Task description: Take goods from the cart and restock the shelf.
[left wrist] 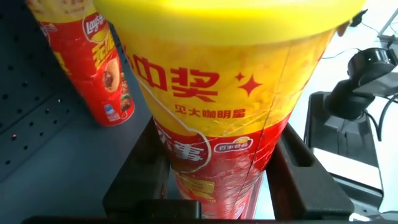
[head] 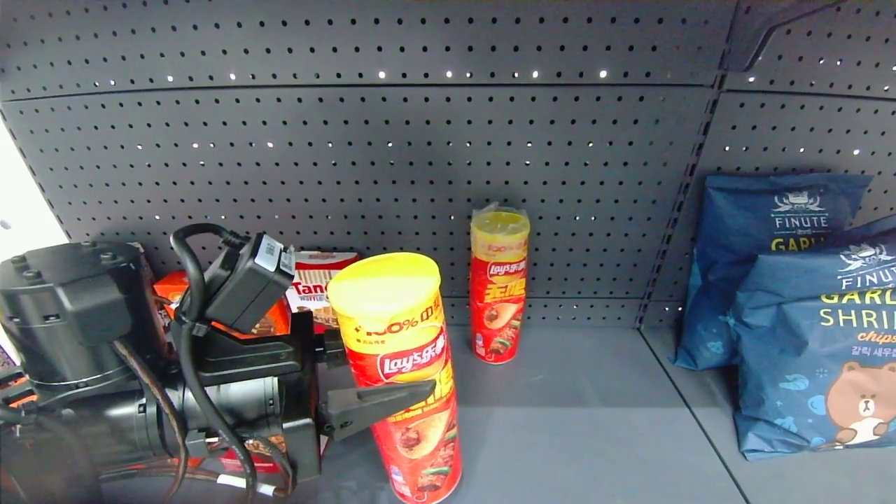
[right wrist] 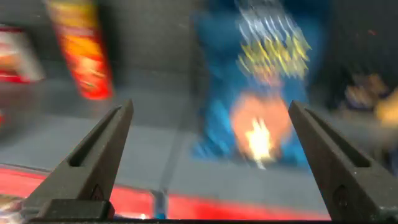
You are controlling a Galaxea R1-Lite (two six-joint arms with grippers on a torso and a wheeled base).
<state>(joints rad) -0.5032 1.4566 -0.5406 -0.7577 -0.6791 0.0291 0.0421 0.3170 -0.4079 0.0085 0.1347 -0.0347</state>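
My left gripper [head: 392,364] is shut on a tall red chips can with a yellow lid [head: 402,364], held upright near the front of the grey shelf floor [head: 581,420]. In the left wrist view the same can [left wrist: 224,93] sits between the black fingers [left wrist: 134,180] of the left gripper [left wrist: 221,186]. A second, matching can [head: 498,287] stands by the pegboard back wall, and also appears as the can [left wrist: 102,62]. My right gripper [right wrist: 210,109] is open and holds nothing, facing the shelf with a red can [right wrist: 81,50] and a blue bag [right wrist: 261,93] beyond it.
Two blue snack bags [head: 763,259] [head: 819,350] lean at the right, past the shelf upright [head: 672,231]. A red-and-white wafer box [head: 318,287] and an orange box [head: 171,283] stand at the back left behind my left arm. Bare shelf floor lies between the cans and bags.
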